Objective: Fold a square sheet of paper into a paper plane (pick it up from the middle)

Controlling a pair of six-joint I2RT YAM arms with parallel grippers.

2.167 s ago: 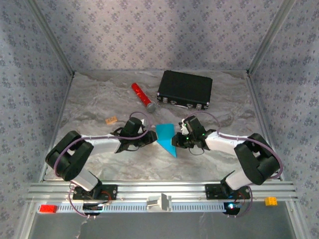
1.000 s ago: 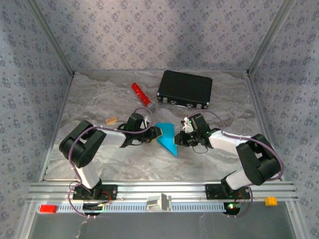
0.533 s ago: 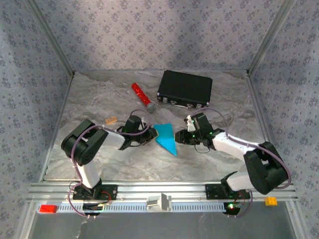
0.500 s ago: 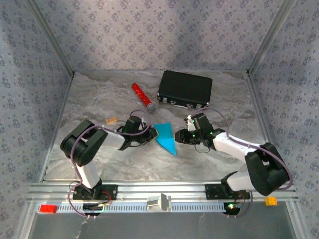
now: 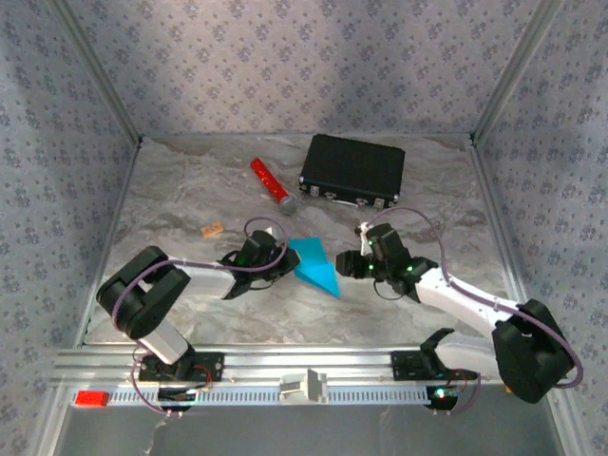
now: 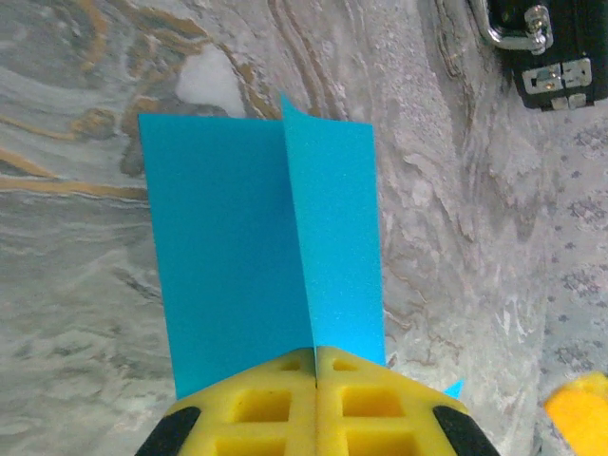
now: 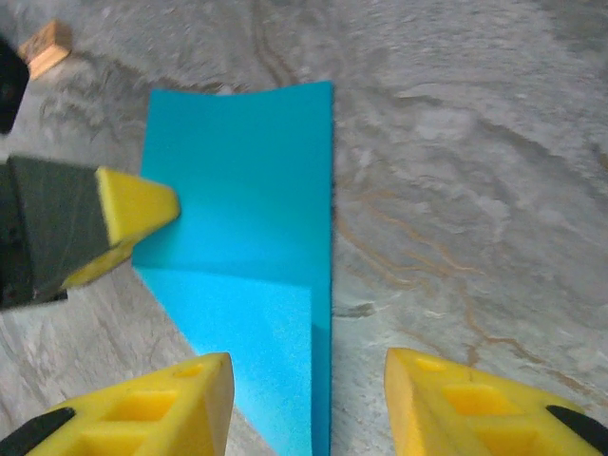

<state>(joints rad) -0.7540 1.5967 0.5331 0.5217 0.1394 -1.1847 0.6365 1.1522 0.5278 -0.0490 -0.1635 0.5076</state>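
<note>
Paper point(image 5: 313, 269), bright cyan and partly folded into a wedge that narrows toward the near side, lies on the marbled table point(image 5: 190, 199) at its middle, between the two arms. The left gripper point(image 5: 286, 257) reaches in from the left and is clenched on the paper's wide end. In the left wrist view its yellow fingers point(image 6: 266, 404) are pressed together with no gap, pinching a raised crease that runs straight up the middle of the paper point(image 6: 256, 247), with a flap spreading to each side. The right gripper point(image 5: 350, 266) sits just beside the paper's right edge with its jaws parted and nothing held. In the right wrist view its two fingers point(image 7: 470, 399) stand well apart at the bottom of the frame, with the narrowing end of the paper point(image 7: 237, 218) between them, its folded flap raised off the table. There the left gripper's pad point(image 7: 128, 214) comes in from the left and touches the paper's left edge. A black case point(image 5: 352, 171) rests near the far edge of the table, well apart from the paper, with its latches facing the arms. A red cylinder point(image 5: 273, 184) with a grey end lies slanted to the left of the case. A small tan block point(image 5: 212, 229) sits left of the left gripper, apart from everything else.
</note>
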